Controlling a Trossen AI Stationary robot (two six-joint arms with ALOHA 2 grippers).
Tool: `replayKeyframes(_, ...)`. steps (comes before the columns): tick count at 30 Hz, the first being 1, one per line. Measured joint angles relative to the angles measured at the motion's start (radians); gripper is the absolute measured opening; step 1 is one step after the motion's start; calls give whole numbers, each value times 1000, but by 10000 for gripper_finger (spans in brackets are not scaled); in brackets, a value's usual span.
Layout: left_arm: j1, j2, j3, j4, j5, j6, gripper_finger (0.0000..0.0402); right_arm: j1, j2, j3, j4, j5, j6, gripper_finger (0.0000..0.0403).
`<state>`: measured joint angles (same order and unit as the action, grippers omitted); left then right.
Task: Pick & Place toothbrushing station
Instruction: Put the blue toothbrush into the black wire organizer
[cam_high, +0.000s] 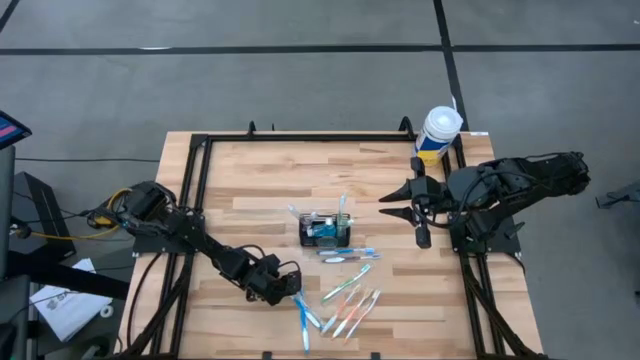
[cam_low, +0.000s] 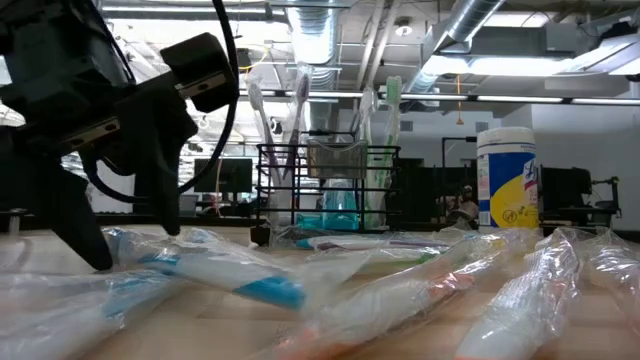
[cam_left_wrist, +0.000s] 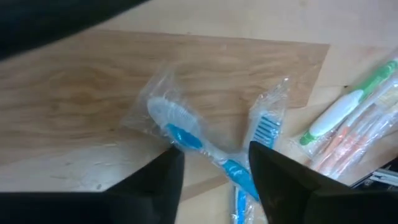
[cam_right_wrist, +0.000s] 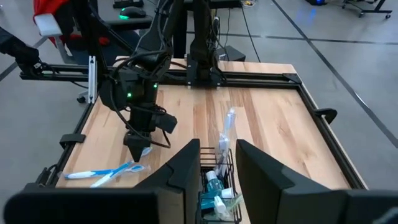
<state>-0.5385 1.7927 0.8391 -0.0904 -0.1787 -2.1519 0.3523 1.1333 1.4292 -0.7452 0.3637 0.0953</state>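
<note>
Wooden table (cam_high: 260, 180) carries a black mesh caddy (cam_high: 326, 230) at the centre. Lower left, the left gripper (cam_high: 292, 288) stands open over a blue wrapped toothbrush (cam_left_wrist: 186, 134). Right gripper (cam_high: 400, 203), centre right, is partly open and empty.

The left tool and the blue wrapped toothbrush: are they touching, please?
Cannot tell: in the left wrist view the left tool straddles the blue wrapped toothbrush, contact unclear.

One caddy (cam_high: 326, 230), one tub (cam_high: 438, 130), two arms

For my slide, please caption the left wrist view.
Left tool, open, straddles a wrapped blue toothbrush on the table.
</note>
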Motion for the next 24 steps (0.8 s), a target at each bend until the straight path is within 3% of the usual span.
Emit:
replayKeyframes(7,0,8,-3,-1,-43,87,18,-28,0,0,-6,0,-38,93)
replayKeyframes(16,4,-20,-9,70,-258,137,1,-94,0,0,-2,-3,-86,93)
replayKeyframes(22,5,-148,-5,92,-408,258,0,-122,0,0,19,-27,-133,93)
replayKeyframes(24,1,-216,-5,99,-507,324,0,-133,0,0,41,-27,-150,93)
